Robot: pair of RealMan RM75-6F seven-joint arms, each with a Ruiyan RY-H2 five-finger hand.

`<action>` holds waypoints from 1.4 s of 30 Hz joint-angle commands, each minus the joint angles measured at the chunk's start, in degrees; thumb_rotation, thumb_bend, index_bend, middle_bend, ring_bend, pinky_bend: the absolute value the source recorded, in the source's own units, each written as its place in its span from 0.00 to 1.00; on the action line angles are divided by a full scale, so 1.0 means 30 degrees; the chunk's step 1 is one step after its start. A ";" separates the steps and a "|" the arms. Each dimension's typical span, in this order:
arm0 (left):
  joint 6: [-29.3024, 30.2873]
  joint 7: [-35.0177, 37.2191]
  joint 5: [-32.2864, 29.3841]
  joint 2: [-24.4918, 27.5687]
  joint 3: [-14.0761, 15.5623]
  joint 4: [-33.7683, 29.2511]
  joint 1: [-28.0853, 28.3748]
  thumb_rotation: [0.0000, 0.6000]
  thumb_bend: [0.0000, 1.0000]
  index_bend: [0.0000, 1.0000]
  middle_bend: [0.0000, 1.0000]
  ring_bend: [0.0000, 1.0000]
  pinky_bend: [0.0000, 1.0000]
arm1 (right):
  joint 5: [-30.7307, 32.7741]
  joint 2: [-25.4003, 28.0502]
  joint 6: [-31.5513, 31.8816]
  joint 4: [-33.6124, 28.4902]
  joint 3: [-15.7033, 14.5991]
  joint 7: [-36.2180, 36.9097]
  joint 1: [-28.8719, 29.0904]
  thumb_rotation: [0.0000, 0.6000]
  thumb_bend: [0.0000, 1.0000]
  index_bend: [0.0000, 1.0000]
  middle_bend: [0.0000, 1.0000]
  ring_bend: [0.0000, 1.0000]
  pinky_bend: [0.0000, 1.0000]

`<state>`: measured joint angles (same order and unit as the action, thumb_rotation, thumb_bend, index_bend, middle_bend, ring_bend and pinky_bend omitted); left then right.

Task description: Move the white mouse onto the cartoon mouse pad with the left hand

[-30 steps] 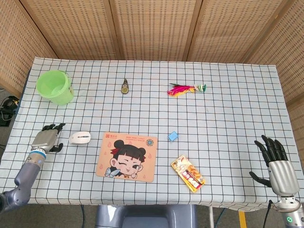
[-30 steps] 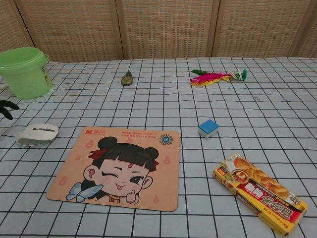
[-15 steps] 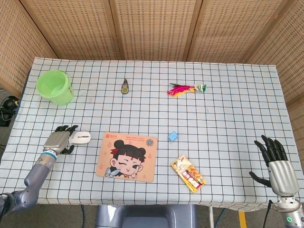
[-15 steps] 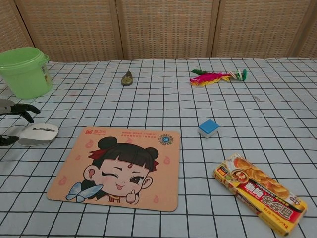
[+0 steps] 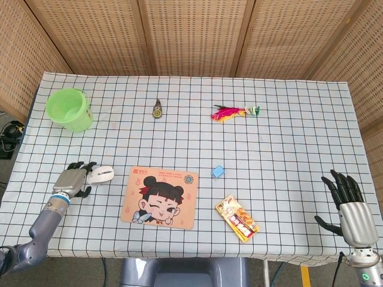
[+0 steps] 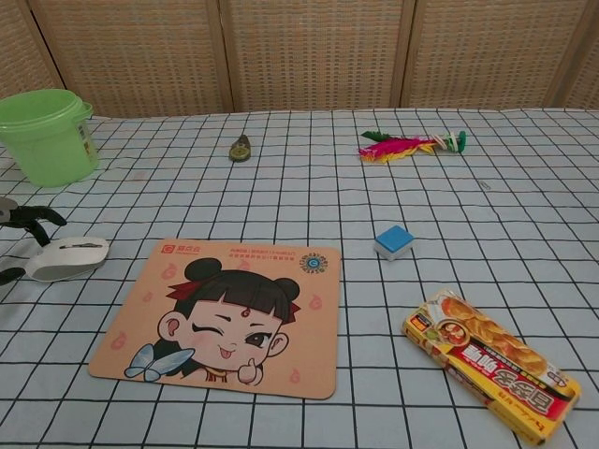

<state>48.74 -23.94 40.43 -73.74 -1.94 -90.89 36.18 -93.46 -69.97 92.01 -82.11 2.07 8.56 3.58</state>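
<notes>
The white mouse [image 5: 102, 175] [image 6: 67, 258] lies on the checked tablecloth just left of the cartoon mouse pad [image 5: 160, 197] [image 6: 225, 318]. My left hand [image 5: 74, 180] is open at the mouse's left end. Its dark fingers [image 6: 34, 216] reach along the far side and the thumb sits on the near side, not yet pinching the mouse. The mouse still rests on the table, turned slightly. My right hand [image 5: 349, 204] hovers open at the table's right front corner, fingers spread, and shows only in the head view.
A green bucket [image 5: 69, 109] [image 6: 47, 136] stands at the back left. A small round tool [image 5: 157, 110], a feather shuttlecock [image 5: 233, 112], a blue cube [image 5: 217, 171] and a snack packet [image 5: 237, 218] lie further right.
My left hand came in from the left and reached the mouse's left end with its fingers still open. The mouse shifted and turned a little. The right hand stayed still.
</notes>
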 commanded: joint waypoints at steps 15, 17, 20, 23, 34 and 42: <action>0.0468 0.0310 0.1475 0.0307 0.0681 -0.1576 -0.0204 1.00 0.52 0.07 0.23 0.00 0.02 | -0.0167 0.0030 0.0094 -0.0094 -0.0070 0.0091 -0.0029 1.00 0.08 0.14 0.00 0.00 0.00; 0.0639 0.0361 0.1890 0.0392 0.0735 -0.1950 -0.0250 1.00 0.52 0.07 0.23 0.00 0.02 | -0.0216 0.0022 0.0134 -0.0107 -0.0079 0.0049 -0.0036 1.00 0.08 0.14 0.00 0.00 0.00; 0.0703 0.0289 0.2248 0.0360 0.0868 -0.2275 -0.0234 1.00 0.52 0.07 0.23 0.00 0.02 | -0.0197 0.0041 0.0184 -0.0142 -0.0066 0.0063 -0.0065 1.00 0.07 0.14 0.00 0.00 0.00; 0.0599 0.0114 0.2155 0.0191 0.0962 -0.2311 -0.0104 1.00 0.52 0.07 0.23 0.00 0.02 | -0.0239 0.0096 0.0307 -0.0195 -0.0050 0.0133 -0.0101 1.00 0.07 0.14 0.00 0.00 0.00; 0.0707 -0.0155 0.2332 -0.0243 0.1027 -0.2956 0.0257 1.00 0.52 0.08 0.23 0.00 0.02 | -0.0224 0.0138 0.0285 -0.0180 -0.0044 0.0242 -0.0103 1.00 0.08 0.14 0.00 0.00 0.00; 0.0854 0.0267 0.3480 -0.0052 0.1123 -0.3891 0.0210 1.00 0.52 0.09 0.23 0.00 0.02 | -0.0239 0.0141 0.0288 -0.0208 -0.0051 0.0207 -0.0108 1.00 0.08 0.14 0.00 0.00 0.00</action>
<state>51.27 -23.37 50.53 -74.08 1.30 -102.22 36.86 -94.19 -69.56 92.87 -82.74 1.92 9.18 3.26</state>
